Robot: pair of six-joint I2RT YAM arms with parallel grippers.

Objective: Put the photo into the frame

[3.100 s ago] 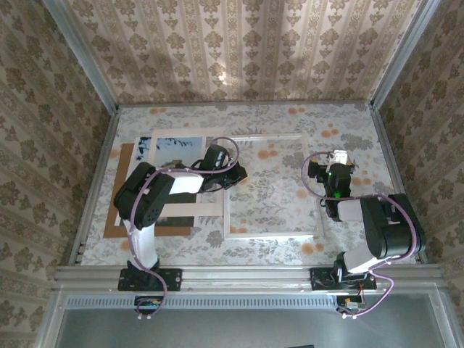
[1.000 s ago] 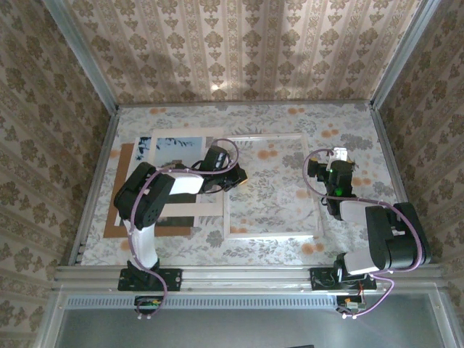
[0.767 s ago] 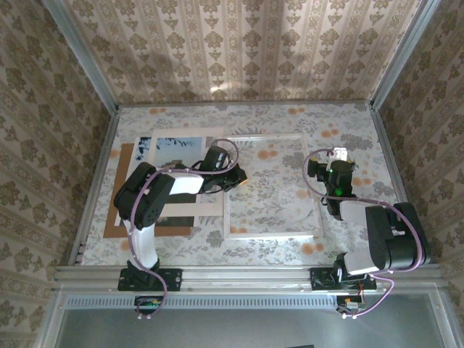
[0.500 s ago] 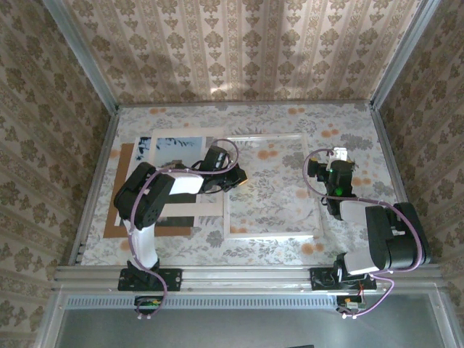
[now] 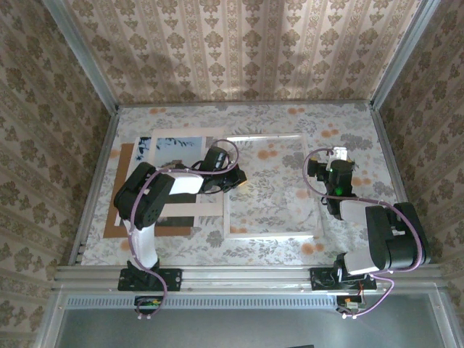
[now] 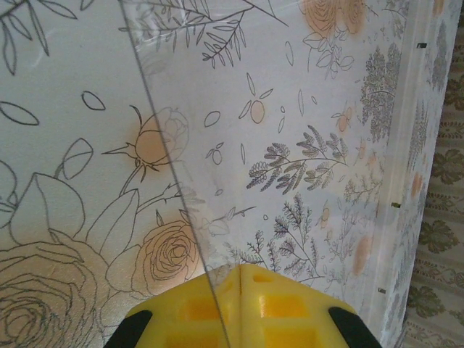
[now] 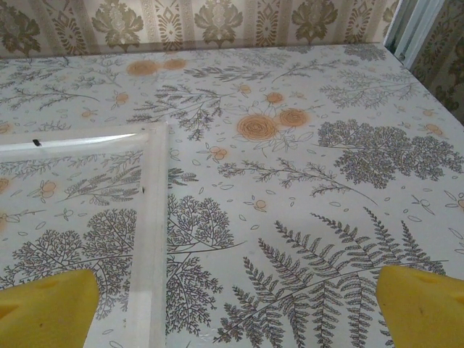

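Clear pane's (image 5: 272,233) edge now tips up (left gripper (image 6: 233,290) pinches it). Right gripper (image 7: 235,304) waits, jaws apart; photo (image 5: 177,143) comes next.

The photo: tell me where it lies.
Top view: the photo lies at the table's left, on the brown board, partly under the white mat, beside the frame.

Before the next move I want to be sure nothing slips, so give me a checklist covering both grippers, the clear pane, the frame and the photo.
1. Grip: left gripper shut on the clear pane's edge, ok.
2. Free arm: right gripper open over the frame's right edge, holding nothing, ok.
3. Support: frame resting on the table, ok.
4. Goal: photo inside the frame, not ok; it lies left of it.
5. Clearance: clear pane lifted free of the frame, cannot tell.
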